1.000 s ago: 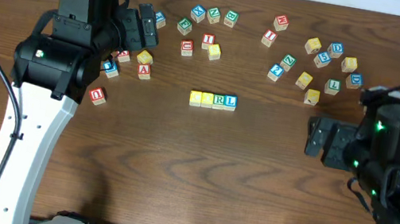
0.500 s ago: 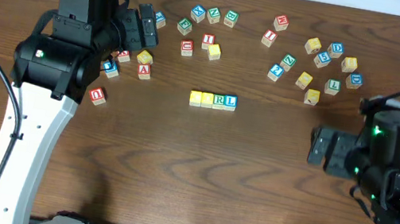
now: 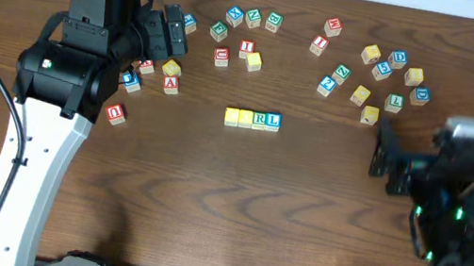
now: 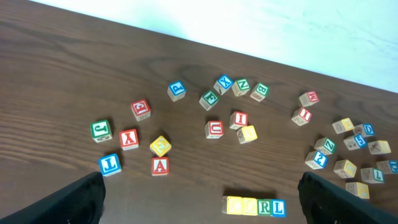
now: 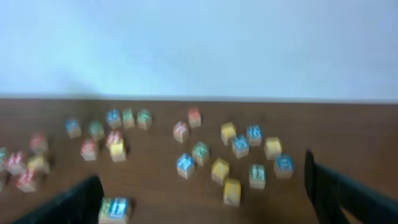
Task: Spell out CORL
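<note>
A row of four blocks [image 3: 253, 117] lies mid-table: two yellow blocks, a green R and a blue L, touching side by side. It also shows in the left wrist view [image 4: 254, 206], and its blue L end shows in the right wrist view [image 5: 114, 210]. My left gripper [image 3: 175, 32] is open and empty, held high behind and left of the row; the left wrist view [image 4: 199, 190] shows its fingers wide apart. My right gripper [image 3: 386, 157] is open and empty, well right of the row, with its fingers spread in the blurred right wrist view [image 5: 200, 180].
Several loose letter blocks lie in three groups: left, around a red A block [image 3: 171, 83]; back middle, around a red block [image 3: 222, 55]; and back right, around a yellow block [image 3: 370, 114]. The table's back edge meets a white wall [image 4: 249, 25].
My right arm has reached forward and swung, and its gripper now points toward the back of the table, a little further right. The left arm and the blocks have not moved.
</note>
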Tool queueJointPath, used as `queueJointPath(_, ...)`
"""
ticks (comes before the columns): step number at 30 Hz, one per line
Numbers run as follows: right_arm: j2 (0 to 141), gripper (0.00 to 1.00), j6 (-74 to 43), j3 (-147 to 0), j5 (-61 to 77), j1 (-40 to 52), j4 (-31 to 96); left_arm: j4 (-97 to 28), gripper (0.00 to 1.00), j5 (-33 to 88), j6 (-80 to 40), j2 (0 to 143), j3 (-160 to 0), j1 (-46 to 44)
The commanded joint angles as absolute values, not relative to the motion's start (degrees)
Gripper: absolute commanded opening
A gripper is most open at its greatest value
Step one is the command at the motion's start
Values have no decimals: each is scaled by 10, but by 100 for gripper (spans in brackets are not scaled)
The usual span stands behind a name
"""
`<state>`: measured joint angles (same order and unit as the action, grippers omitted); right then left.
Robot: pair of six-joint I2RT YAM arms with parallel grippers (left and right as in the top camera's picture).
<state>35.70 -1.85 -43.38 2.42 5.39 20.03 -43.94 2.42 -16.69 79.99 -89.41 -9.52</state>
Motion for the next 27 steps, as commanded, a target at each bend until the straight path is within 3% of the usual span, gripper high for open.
queueJointPath(1,286,99,6,-344,48,33,165,-441,98,19,-166,802,-899,-93)
queueJointPath(13,56,99,0,-74,51,0,59,-441,98,19,-166,802,-899,-93)
queueJointPath(27,36,99,-3,-3,55,0,38,-441,98,19,-165,802,-899,-93)
